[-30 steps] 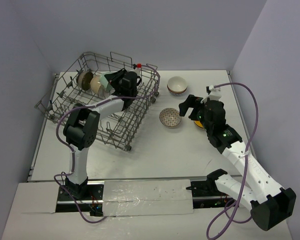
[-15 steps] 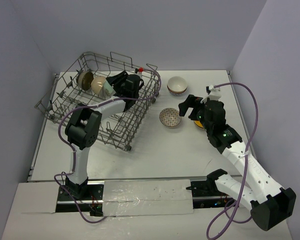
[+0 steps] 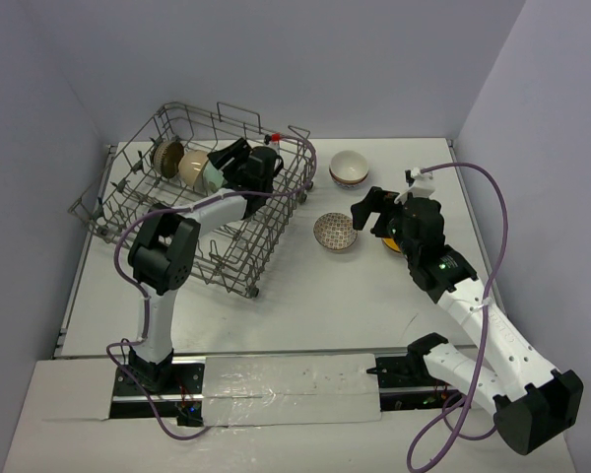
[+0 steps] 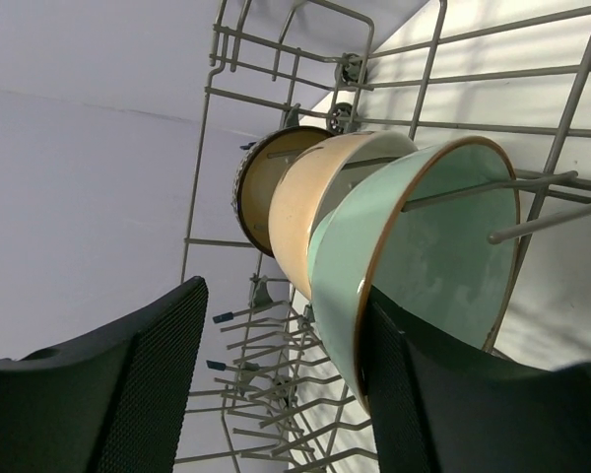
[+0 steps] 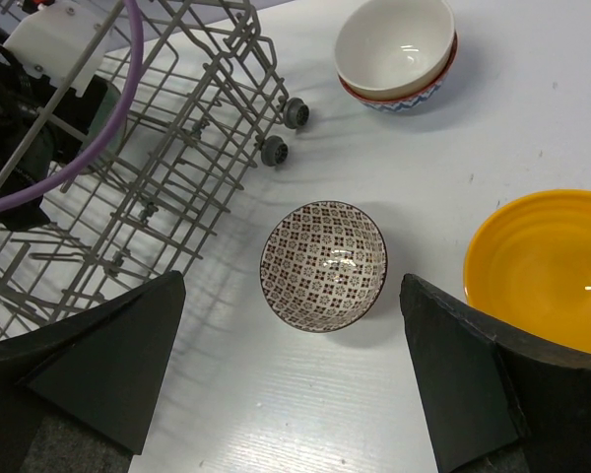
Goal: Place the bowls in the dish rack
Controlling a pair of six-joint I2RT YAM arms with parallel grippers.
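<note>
- The dish rack [image 3: 128, 197] stands on the left of the counter [image 3: 305, 305], and the left fingers [image 4: 286, 394] reach into its far part.
- A brown bowl [image 4: 261, 192] stands on edge among the tines, farthest ahead of the left fingers. A beige bowl [image 4: 305, 212] leans against it.
- The pale green bowl [image 4: 433, 246] stands on edge against the beige bowl, with tines crossing its hollow.
- The left fingers are spread wide. The green bowl's rim lies between them, close against the right one and well apart from the left one, so they do not clamp it.
- Compared with a second ago, the green bowl now sits nearer the beige bowl, and the left fingers have shifted slightly with it.
- The patterned bowl [image 5: 323, 266] sits upright on the counter just outside the rack, ahead of the right fingers [image 5: 291, 374] and between them.
- Beyond it, a white bowl [image 5: 394, 44] is nested in a blue-patterned bowl [image 5: 399, 99].
- The right fingers are held wide apart above the counter and grip nothing. Their place matches the earlier view.
- The orange-yellow bowl [image 5: 542, 266] sits upright on the counter, just ahead of the right-hand finger.
</note>
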